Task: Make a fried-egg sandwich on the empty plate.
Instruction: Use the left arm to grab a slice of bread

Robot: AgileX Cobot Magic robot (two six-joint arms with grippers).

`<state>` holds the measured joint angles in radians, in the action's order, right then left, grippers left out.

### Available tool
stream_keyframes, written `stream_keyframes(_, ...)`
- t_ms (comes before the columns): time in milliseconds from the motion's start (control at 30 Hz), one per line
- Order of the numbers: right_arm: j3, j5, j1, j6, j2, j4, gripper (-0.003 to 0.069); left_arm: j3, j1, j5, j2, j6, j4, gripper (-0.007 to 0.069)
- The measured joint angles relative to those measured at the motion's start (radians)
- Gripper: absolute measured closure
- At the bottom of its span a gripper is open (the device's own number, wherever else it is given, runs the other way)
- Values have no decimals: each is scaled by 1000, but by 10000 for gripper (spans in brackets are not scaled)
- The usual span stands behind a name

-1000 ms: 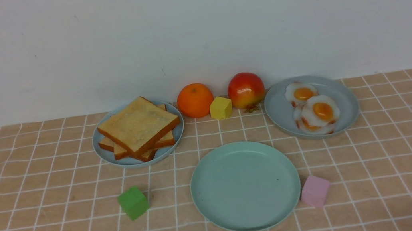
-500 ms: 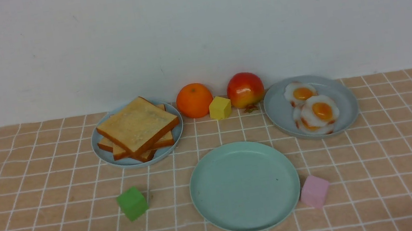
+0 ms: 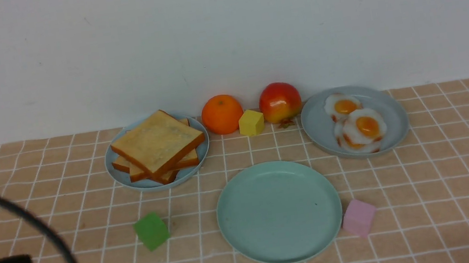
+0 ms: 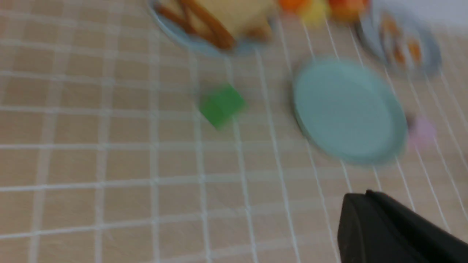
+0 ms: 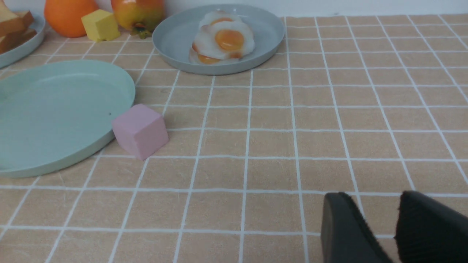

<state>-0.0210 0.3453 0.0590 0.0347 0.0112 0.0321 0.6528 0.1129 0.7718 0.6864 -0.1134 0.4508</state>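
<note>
Plates: 3.
- 1 mint-green plate [image 3: 279,212], middle of desk [image 3: 454,192], toward front edge
- 1 pale blue plate [image 3: 202,159], far edge, left
- 1 grey-blue plate [image 3: 321,130], far edge, right

Toast slices [image 3: 157,142]: at least 3, stacked on pale blue plate; exact count hidden in stack.

Fried eggs [image 3: 364,126]: 2 with yolks showing, overlapping on grey-blue plate; edge of possible third beneath, unclear.

Cubes: 3.
- 1 yellow cube [image 3: 251,122]
- 1 green cube [image 3: 151,231]
- 1 pink cube [image 3: 359,217]

Fruit: 2.
- 1 orange [image 3: 222,114]
- 1 pomegranate [image 3: 280,102]

Yellow cube [image 3: 251,122] sits between orange [image 3: 222,114] and pomegranate [image 3: 280,102].
</note>
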Motion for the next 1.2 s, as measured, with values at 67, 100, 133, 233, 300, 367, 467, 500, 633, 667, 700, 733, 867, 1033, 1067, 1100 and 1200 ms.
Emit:
stream_keyframes(67,-4,-35,0,23,0,29,419,47,44,25,57,-24,6,638)
stream_keyframes(100,-5,-74,0,62,0,70,419,78,80,29,107,-42,6,638)
stream_keyframes(133,-5,-107,0,88,0,101,419,96,104,17,144,-52,6,638)
stream_keyframes(233,-5,-249,0,190,0,221,419,115,156,-65,250,-72,-2,638)
stream_keyframes(300,-5,-317,0,240,0,271,419,118,170,-129,317,-107,-11,638)
stream_keyframes(367,12,-326,1,291,0,307,422,131,172,-167,382,-154,-22,638)
stream_keyframes(467,150,-144,30,310,-27,305,471,189,174,-181,498,-212,-45,638)
stream_keyframes(500,222,-57,47,292,-59,288,500,218,174,-182,531,-222,-50,638)
stream_keyframes(633,528,295,120,117,-251,215,608,363,176,-195,704,-277,-83,638)
stream_keyframes(667,590,361,135,80,-296,207,625,394,177,-200,740,-286,-94,638)
stream_keyframes(700,664,438,145,35,-351,200,643,425,176,-201,785,-293,-104,638)
stream_keyframes(733,678,453,145,26,-361,199,646,440,178,-201,794,-293,-107,638)
stream_keyframes(867,924,688,162,-136,-558,188,659,626,177,-192,998,-296,-202,638)
stream_keyframes(1033,981,725,188,-175,-628,205,658,798,177,-153,1147,-301,-312,573)
stream_keyframes(1067,981,723,189,-178,-631,212,658,828,177,-148,1170,-301,-326,548)
stream_keyframes(1100,981,721,191,-179,-633,217,658,858,177,-145,1208,-301,-338,497)
stream_keyframes(1200,981,715,191,-180,-633,222,656,905,177,-153,1273,-301,-345,388)
